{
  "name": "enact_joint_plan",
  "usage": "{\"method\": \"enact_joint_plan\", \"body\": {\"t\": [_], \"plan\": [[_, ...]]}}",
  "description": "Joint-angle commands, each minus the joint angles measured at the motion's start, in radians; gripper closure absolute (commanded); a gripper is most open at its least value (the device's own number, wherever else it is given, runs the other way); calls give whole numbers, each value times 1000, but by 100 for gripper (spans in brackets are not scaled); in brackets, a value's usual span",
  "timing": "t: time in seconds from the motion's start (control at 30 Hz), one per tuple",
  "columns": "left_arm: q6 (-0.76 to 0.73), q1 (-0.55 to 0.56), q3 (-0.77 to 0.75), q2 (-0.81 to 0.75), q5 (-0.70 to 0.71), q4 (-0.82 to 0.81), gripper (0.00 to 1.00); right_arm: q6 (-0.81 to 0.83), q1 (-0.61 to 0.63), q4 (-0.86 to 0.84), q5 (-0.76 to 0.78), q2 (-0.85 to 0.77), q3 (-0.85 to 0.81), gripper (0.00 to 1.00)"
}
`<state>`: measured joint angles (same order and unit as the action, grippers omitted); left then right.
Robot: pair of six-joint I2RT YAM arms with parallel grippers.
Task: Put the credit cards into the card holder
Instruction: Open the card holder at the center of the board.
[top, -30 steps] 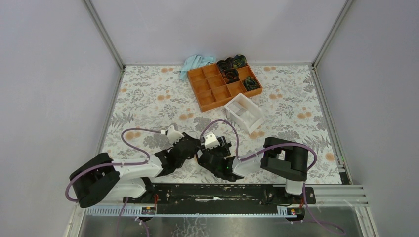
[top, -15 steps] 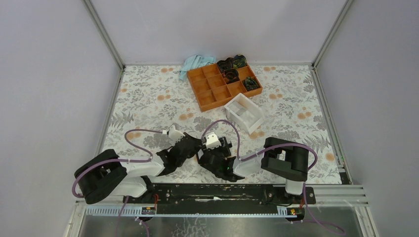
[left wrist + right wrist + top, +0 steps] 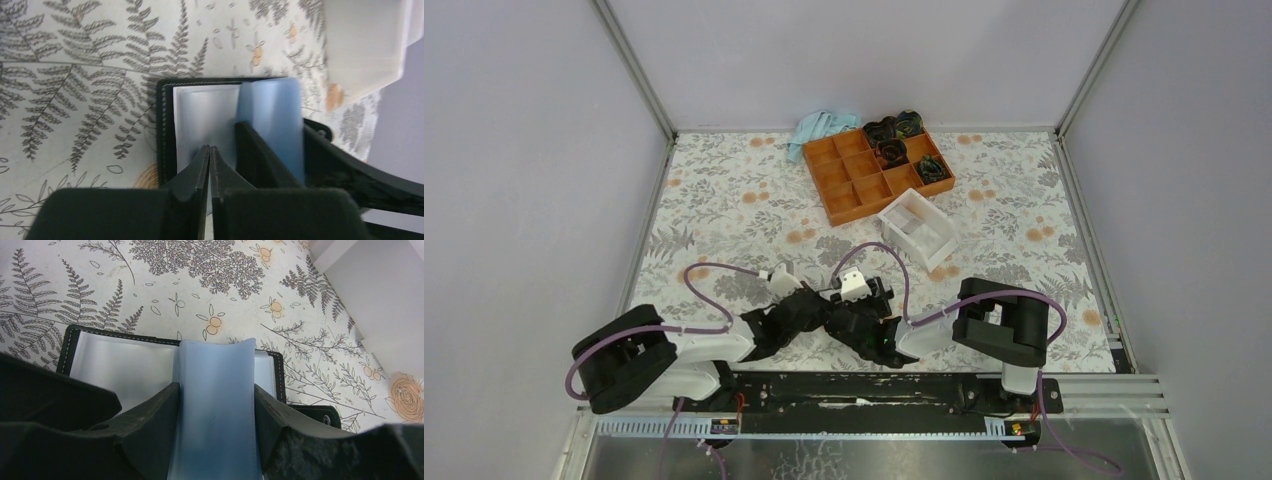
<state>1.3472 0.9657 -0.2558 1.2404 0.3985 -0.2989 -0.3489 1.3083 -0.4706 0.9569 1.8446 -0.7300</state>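
Down at the near edge, both claws sit nose to nose over the card holder, which lies open and flat on the flowered tabletop. The left claw has its jaws pressed together with only a hairline between them. Its tips are right at the holder's clear inner sleeve, and whether a leaf of that sleeve is caught between them, I can't tell.

Just to its right, the right claw stands wide, and it has a hold. The light-blue sleeve rises from the holder, squeezed by its two side edges between the fingers. Ahead of that claw's tips the black stitched cover spreads across the tabletop. The snap tab pokes out just right of the right-hand finger.

Well beyond both claws sits the white open box, and just past it the orange compartment tray, with dark items in its far compartments. A blue cloth lies bunched at the tray's far left corner.
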Motion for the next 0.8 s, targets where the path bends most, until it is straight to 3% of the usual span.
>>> {"method": "enact_joint_plan", "body": {"t": [0.0,0.13,0.33,0.77], "plan": [[-13,18,-12,58,-16,20,94,-11,9,90,-57,-8,2,40],[3,33,-17,77,2,37,95,-19,9,103,-55,-24,6,39],[-5,38,-40,80,26,81,96,-28,7,129,-28,-94,29,27],[-21,46,-68,86,34,108,96,-33,-66,169,-7,-226,87,26]]}}
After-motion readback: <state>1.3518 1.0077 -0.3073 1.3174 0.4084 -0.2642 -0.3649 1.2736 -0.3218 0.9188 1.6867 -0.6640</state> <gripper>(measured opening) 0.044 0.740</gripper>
